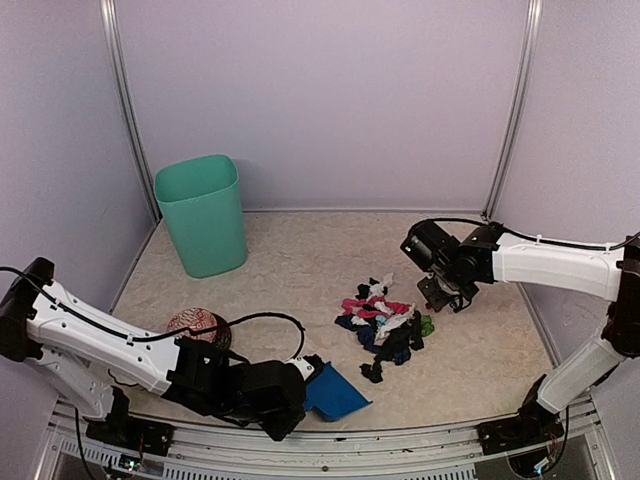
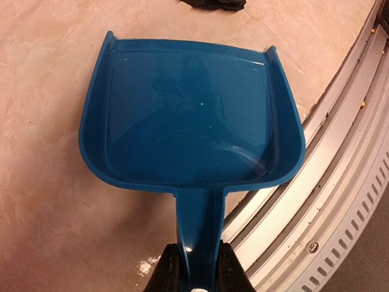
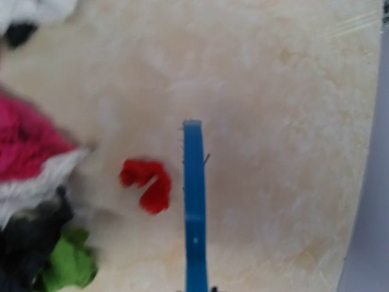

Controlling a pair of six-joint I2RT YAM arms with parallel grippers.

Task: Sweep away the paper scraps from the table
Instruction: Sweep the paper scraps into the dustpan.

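The paper scraps (image 1: pixel 385 325) lie heaped on the table (image 1: pixel 300 260) right of centre, mostly black with pink, white and green bits. My left gripper (image 1: pixel 306 385) (image 2: pixel 196 269) is shut on the handle of a blue dustpan (image 2: pixel 191 115) (image 1: pixel 337 397), which rests flat and empty by the front rail. One black scrap (image 2: pixel 213 3) lies just beyond its lip. My right gripper (image 1: pixel 440 292) (image 3: pixel 196 288) hovers at the pile's right edge, shut on a thin blue brush (image 3: pixel 194 201). A red scrap (image 3: pixel 147 182) lies just left of the brush, with green (image 3: pixel 70 264) and pink (image 3: pixel 24 140) scraps further left.
A green waste bin (image 1: pixel 203 215) stands at the back left. A reddish-brown ball (image 1: pixel 198 328) sits near my left arm. The metal front rail (image 2: pixel 328 182) runs right beside the dustpan. Walls close in the table at the back and sides.
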